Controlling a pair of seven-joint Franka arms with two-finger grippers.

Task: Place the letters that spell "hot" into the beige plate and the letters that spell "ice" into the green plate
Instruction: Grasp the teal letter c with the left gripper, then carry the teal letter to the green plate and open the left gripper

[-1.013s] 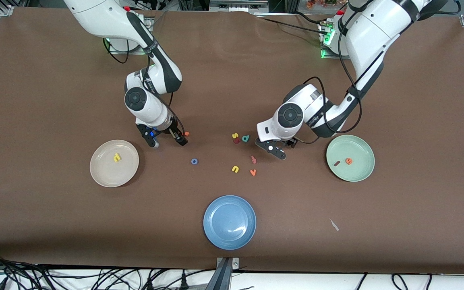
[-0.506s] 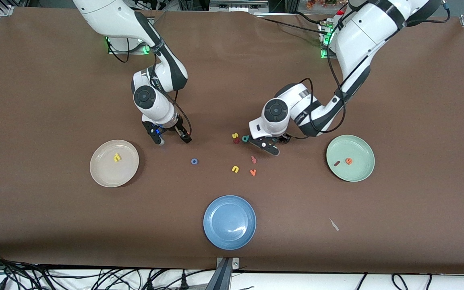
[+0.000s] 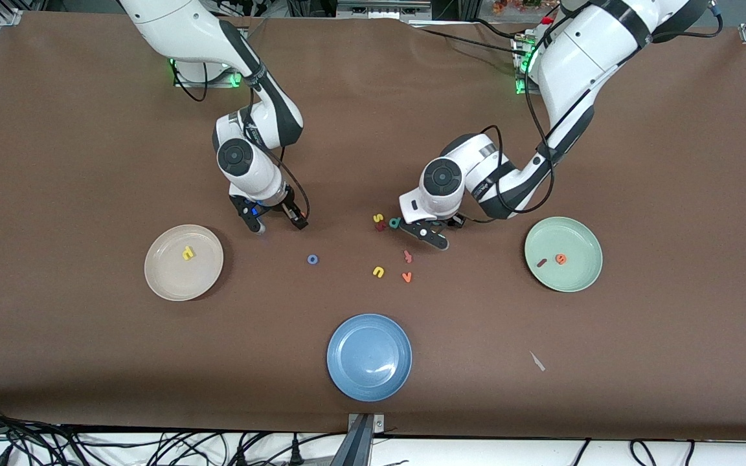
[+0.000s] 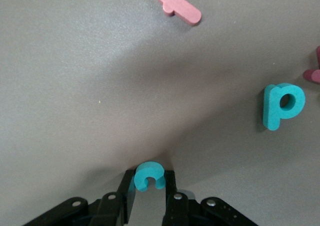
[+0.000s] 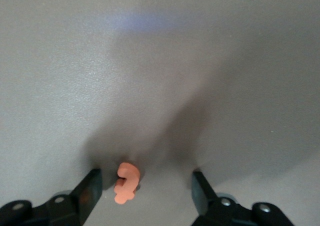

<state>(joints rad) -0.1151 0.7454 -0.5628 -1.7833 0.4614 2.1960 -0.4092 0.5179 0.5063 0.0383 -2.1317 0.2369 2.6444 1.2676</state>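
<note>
Over the last second both tools dropped to the counter [image 3: 88,129]. The left tool [image 4: 149,198] has narrowed onto the teal c [image 4: 148,176], bound for the green plate [image 3: 590,275]. The right tool [image 5: 145,191], still wide, brackets the orange t [image 5: 125,182]; the beige plate [image 3: 166,285] waits nearby.

Three plates [image 3: 369,321]; twelve letters [image 3: 313,259]

A teal c [image 4: 148,176], teal d [image 4: 283,105], orange t [image 5: 125,182], blue o [image 3: 313,259] and yellow h [image 3: 188,253] contrast with the brown table [image 3: 88,356], beige plate [image 3: 159,278], green plate [image 3: 580,278] and blue plate [image 3: 347,375].
</note>
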